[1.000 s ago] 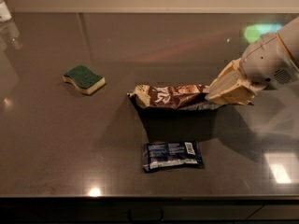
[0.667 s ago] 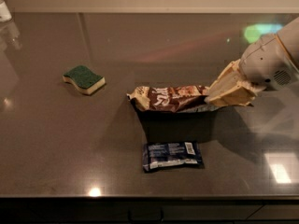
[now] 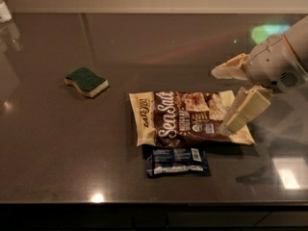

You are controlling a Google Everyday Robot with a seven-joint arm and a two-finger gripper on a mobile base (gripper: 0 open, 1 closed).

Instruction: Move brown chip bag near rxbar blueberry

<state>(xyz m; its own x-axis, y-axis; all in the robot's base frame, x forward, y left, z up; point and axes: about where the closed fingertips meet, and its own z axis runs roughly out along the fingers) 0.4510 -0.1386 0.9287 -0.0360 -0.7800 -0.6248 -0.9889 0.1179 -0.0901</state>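
The bag (image 3: 183, 119) lies flat on the desk (image 3: 48, 153), a little right of the middle and nearer the front edge than the back, its long side running along that edge. The bar (image 3: 177, 161) lies just before it, close against the bag's front side, between the bag and the desk's front edge; the sponge (image 3: 86, 82) sits well apart, behind and to the left. The pincer (image 3: 222, 100) reaches in from the right edge, one finger over the bag's right end, the other spread behind the bag's back side.
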